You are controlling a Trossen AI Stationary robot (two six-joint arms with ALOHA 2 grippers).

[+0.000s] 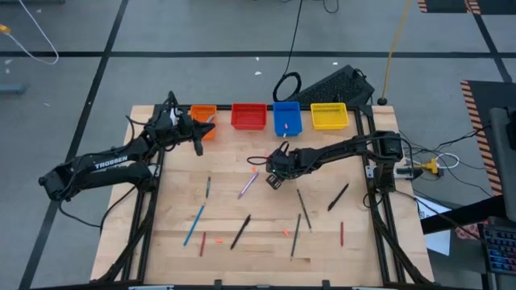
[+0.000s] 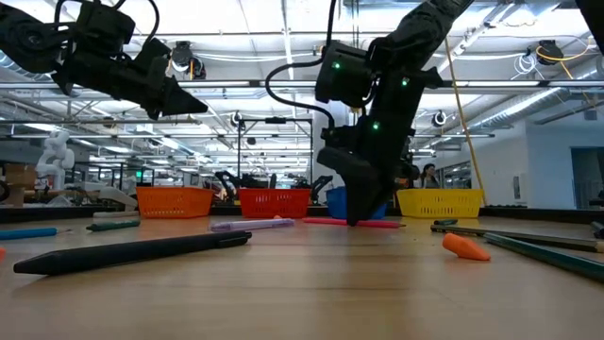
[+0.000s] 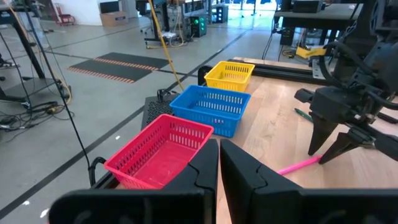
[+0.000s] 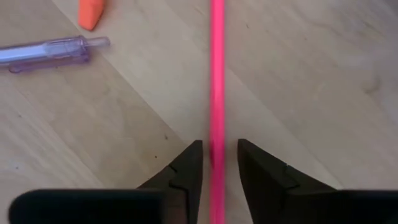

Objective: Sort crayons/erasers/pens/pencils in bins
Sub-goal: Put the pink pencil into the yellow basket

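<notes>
Table first: four bins along the 12 o'clock edge, orange bin, red bin, blue bin, yellow bin. Sticks scattered over the middle and 6 o'clock half.

Left arm waits at 10 o'clock, left gripper just beside the orange bin; its fingers sit pressed together, nothing between them.

Right arm reaches in from 3 o'clock, right gripper down at table centre, tips at the wood in the low view. Wrist view: jaws parted a little, straddling the pink pencil. Looks like a narrow gap each side, so no grip yet as far as I can judge.

Key relation: pencil's long axis runs straight out ahead of the jaws, dead between the fingers, crosswise to the closing direction. Good line-up, I'd say; squeeze, then lift. Right arm is far nearer than left.

Small stuff nearby: purple pen lying off to one side of the pencil, an eraser near its tip. Both apart from the fingers.
</notes>
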